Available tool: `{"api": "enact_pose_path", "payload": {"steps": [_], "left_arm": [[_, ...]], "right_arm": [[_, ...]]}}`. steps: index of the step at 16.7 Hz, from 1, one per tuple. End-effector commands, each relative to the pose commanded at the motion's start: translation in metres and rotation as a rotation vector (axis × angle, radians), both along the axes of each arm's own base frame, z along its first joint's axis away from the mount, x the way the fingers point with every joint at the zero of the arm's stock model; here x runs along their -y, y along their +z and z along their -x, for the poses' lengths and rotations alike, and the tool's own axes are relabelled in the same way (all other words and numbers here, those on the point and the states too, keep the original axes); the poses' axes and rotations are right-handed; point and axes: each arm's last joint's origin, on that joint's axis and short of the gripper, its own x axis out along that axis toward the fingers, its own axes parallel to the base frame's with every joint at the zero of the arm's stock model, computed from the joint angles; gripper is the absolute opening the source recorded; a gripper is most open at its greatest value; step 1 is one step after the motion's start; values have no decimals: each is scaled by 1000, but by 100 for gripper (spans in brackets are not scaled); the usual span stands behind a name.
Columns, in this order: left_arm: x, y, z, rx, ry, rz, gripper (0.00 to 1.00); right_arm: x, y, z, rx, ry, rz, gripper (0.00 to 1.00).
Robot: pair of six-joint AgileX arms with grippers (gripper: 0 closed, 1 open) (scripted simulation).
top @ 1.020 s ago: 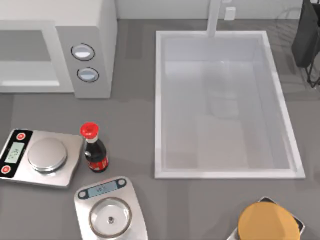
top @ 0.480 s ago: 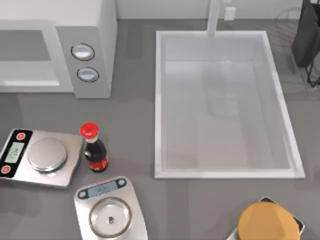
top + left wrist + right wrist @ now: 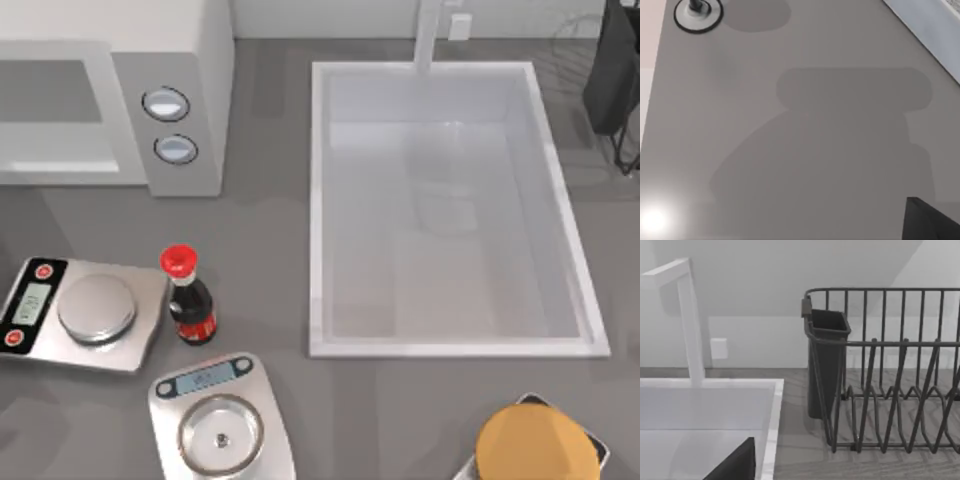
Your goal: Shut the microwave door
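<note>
The grey countertop (image 3: 260, 230) carries everything, with a white sink basin (image 3: 320, 200) sunk into it. Taking the sink as landmark: the microwave (image 3: 180, 90) stands to its left at the far edge. Nearer, left of the sink's front corner, a red-capped dark sauce bottle (image 3: 188, 300) stands upright, a steel kitchen scale (image 3: 85, 315) just beside it. A second scale (image 3: 222, 420) sits in front of the bottle. A dark dish rack (image 3: 880, 370) stands right of the sink.

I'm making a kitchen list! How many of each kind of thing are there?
Microwave: 1
Kitchen scales: 2
Bottle: 1
Sink: 1
Faucet: 1
Dish rack: 1
Orange round thing: 1
Total: 8
</note>
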Motion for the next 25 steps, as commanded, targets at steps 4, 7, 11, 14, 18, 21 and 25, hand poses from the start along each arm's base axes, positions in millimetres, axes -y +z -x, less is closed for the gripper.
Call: {"api": "enact_pose_path", "payload": {"steps": [4, 7, 11, 14, 18, 21, 25], "left_arm": [[34, 2, -3, -9, 2, -3, 0], [77, 3, -4, -3, -13, 0, 0], [99, 0, 2, 1, 0, 0, 0], [98, 0, 2, -1, 0, 4, 0], [111, -1, -1, -15, 5, 6, 0], [138, -1, -5, -29, -3, 4, 0], [181, -1, -2, -21, -19, 2, 0]], "right_arm": [[0, 0, 0, 0, 0, 0, 100], [0, 0, 0, 0, 0, 0, 100], [0, 0, 0, 0, 0, 0, 100], [0, 0, 0, 0, 0, 0, 100], [0, 0, 0, 0, 0, 0, 100], [0, 0, 0, 0, 0, 0, 100], [0, 0, 0, 0, 0, 0, 100]]}}
